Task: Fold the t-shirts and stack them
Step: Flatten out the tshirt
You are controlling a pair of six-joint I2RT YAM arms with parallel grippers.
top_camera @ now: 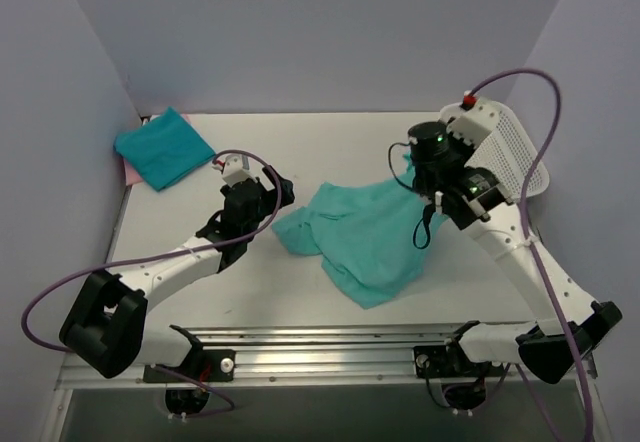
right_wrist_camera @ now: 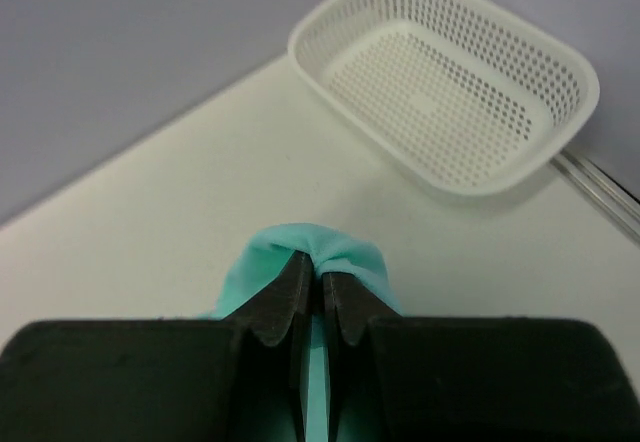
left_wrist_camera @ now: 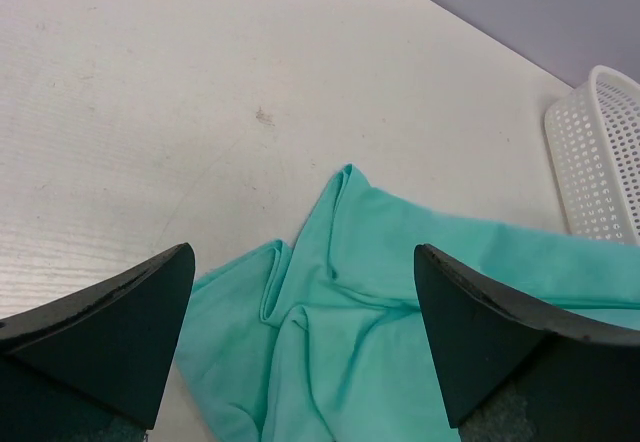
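Teal-green and soft, the loose t-shirt (top_camera: 365,237): crumpled on the counter (top_camera: 300,142), just left of the white mesh basket (top_camera: 520,152) and nearer the arm bases than it. Spread fairly flat at the end nearest the arm bases, bunched into ridges along the side turned away from the basket, drawn up into a peak at the corner closest to it.

Pinched at that peak by the right fingers (right_wrist_camera: 290,302): pressed fully together, a small hump of teal cloth bulging out past the tips, a thin strip of it showing in the slit between them. Beyond the hump in the right wrist view, bare pale counter, then the basket sitting rim up by the back wall. From above, basket partly hidden behind the right arm.

Well left of the basket, across the loose t-shirt from it, the left fingers (left_wrist_camera: 120,322): spread to the widest, gripping nothing, poised at the bunched edge of the cloth. Seen from the left wrist, one dark tip to either side of the ridges, basket's rim just visible at the far right. Touching the cloth or clear of it: cannot tell.

Furthest from the basket, at the opposite back corner beside the left wall: a second teal t-shirt (top_camera: 163,147), slightly bluer, folded into a neat rectangle and lying askew. Beneath it, a sliver of pink cloth (top_camera: 128,170) peeking out along the wall side; too little shown to tell its shape.
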